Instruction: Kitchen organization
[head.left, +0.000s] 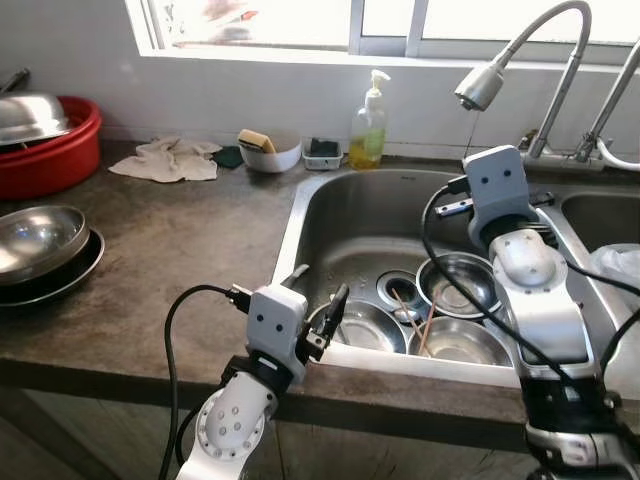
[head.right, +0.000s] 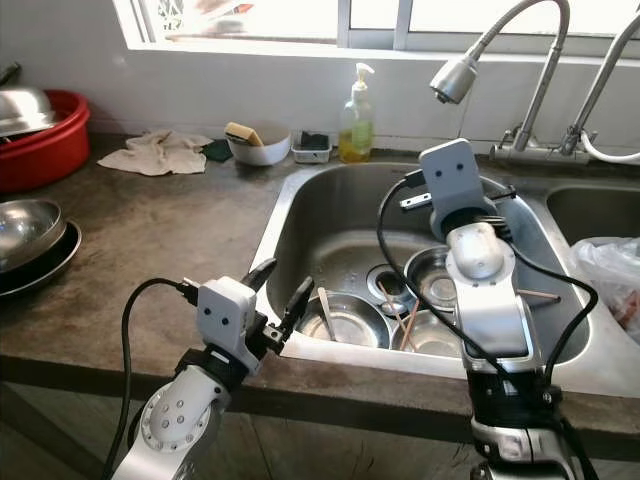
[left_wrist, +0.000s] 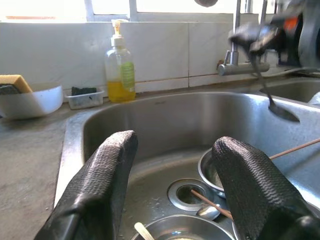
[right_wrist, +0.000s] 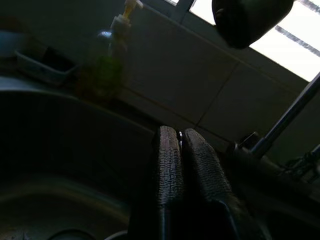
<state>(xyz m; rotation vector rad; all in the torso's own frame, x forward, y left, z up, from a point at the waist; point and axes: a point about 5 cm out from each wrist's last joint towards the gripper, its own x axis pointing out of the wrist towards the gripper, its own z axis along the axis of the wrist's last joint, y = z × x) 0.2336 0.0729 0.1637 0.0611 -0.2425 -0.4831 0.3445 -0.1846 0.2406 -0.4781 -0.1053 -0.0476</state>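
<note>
At the front rim of the steel sink (head.left: 300, 215) we see the left gripper (head.left: 318, 298) hovering with its fingers (left_wrist: 107, 175) spread wide and empty, just above the steel bowls (head.left: 455, 340) and wooden chopsticks (head.left: 425, 325) lying around the drain. Over the sink's right half, under the faucet head (head.left: 482, 85), the right gripper (right_wrist: 186, 150) is raised with its fingers pressed together, and in the left wrist view a spoon (left_wrist: 272, 97) hangs from them. Behind the sink stand a soap bottle (head.left: 368, 125) and a white sponge bowl (head.left: 270, 152), while more steel bowls (head.left: 40, 240) sit stacked on the counter (head.left: 170, 260) to the left.
</note>
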